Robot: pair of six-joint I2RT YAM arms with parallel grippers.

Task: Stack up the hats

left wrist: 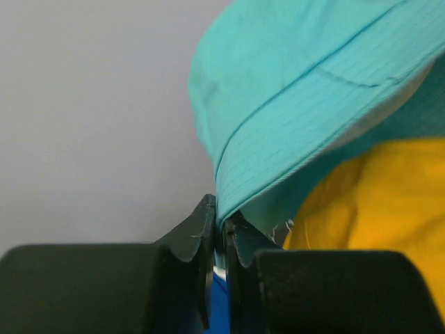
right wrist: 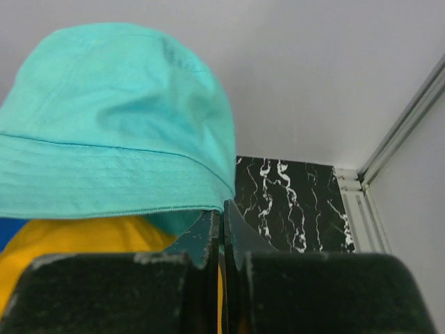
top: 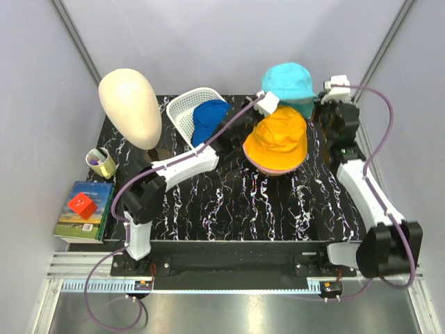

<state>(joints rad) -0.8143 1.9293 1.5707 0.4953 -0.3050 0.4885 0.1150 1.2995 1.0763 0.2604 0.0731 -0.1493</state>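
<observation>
A teal bucket hat (top: pixel 288 81) hangs in the air above the back of an orange-yellow hat (top: pixel 279 136), which sits on the table with a pink rim (top: pixel 259 164) showing under it. My left gripper (top: pixel 268 99) is shut on the teal brim's left side, seen in the left wrist view (left wrist: pixel 221 221) under the teal hat (left wrist: pixel 306 90). My right gripper (top: pixel 322 94) is shut on the brim's right side, seen in the right wrist view (right wrist: pixel 222 211) under the teal hat (right wrist: pixel 118 132). A royal-blue hat (top: pixel 208 120) lies in the basket. The lavender hat and the black cap are out of view.
A white perforated basket (top: pixel 182 110) stands at the back, left of the hats. A cream mannequin head (top: pixel 129 106) stands at the back left. A cup (top: pixel 101 162) and a book (top: pixel 83 212) with a red cube (top: pixel 81 204) lie along the table's left edge.
</observation>
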